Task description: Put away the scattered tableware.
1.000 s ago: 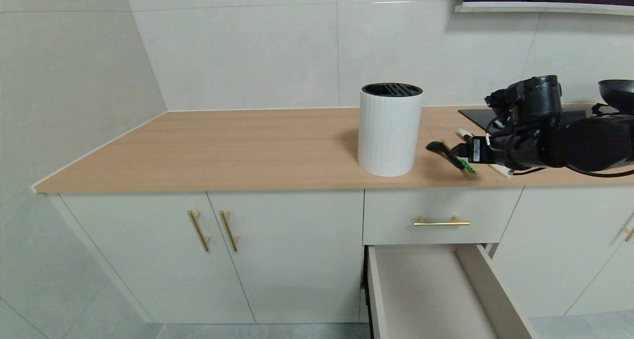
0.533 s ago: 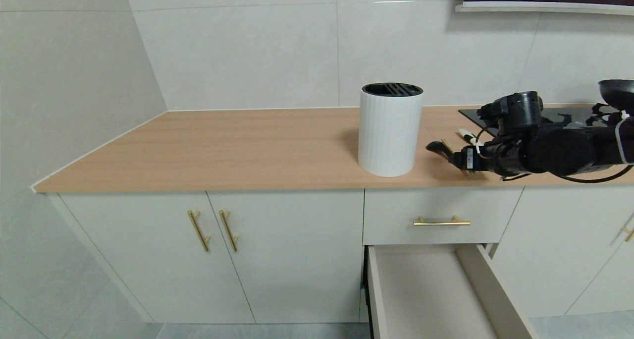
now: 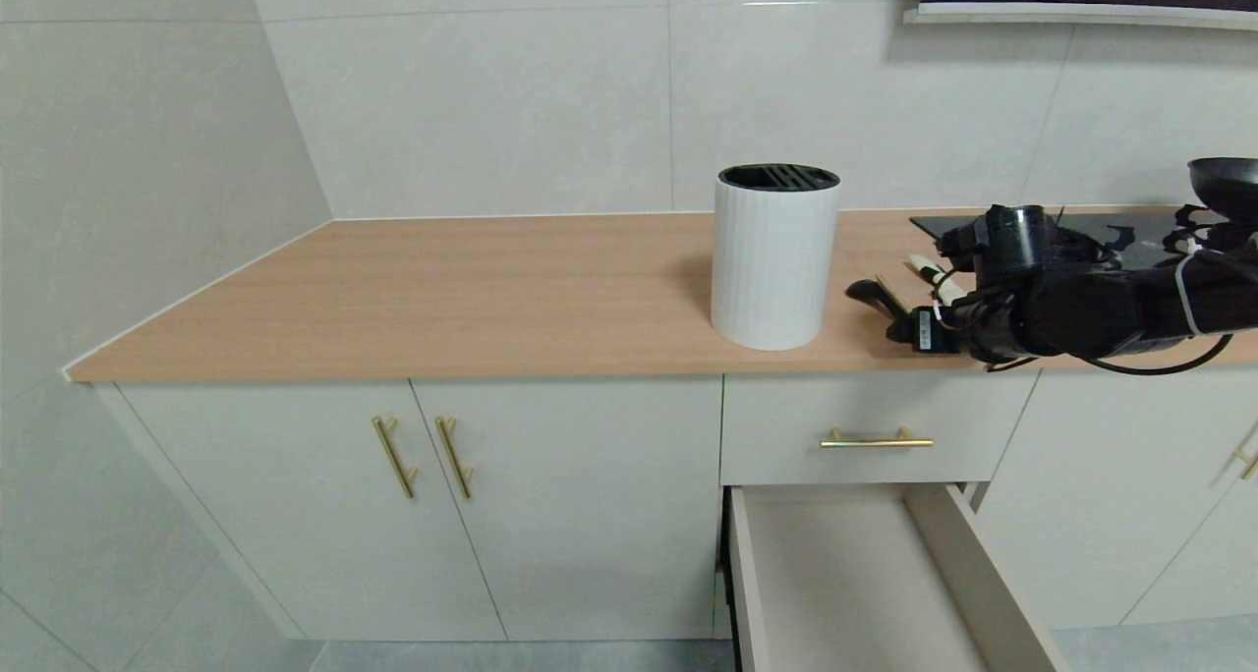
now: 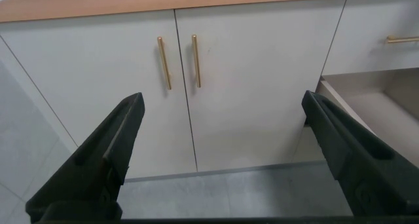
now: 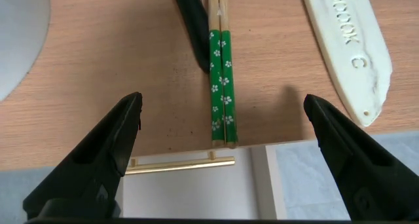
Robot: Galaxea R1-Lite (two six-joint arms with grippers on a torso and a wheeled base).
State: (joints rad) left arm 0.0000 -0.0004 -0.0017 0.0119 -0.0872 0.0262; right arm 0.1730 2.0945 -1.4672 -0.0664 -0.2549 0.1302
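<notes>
A pair of wooden chopsticks with green flowered ends lies on the wooden counter, beside a black utensil and a white flat utensil. My right gripper hovers low over the counter's front edge, open, with its fingers on either side of the chopsticks' green ends and not touching them. A white ribbed cylindrical holder with a black slotted top stands just left of the utensils. My left gripper is open and holds nothing, down in front of the cabinet doors.
Below the counter a drawer is pulled out, under a closed one with a gold handle. Cabinet doors with gold handles are to the left. A black cooktop and a dark pan sit at the right.
My right arm has come down and a little forward, bringing the open gripper low over the chopsticks' near ends. The utensils and holder have not moved.
</notes>
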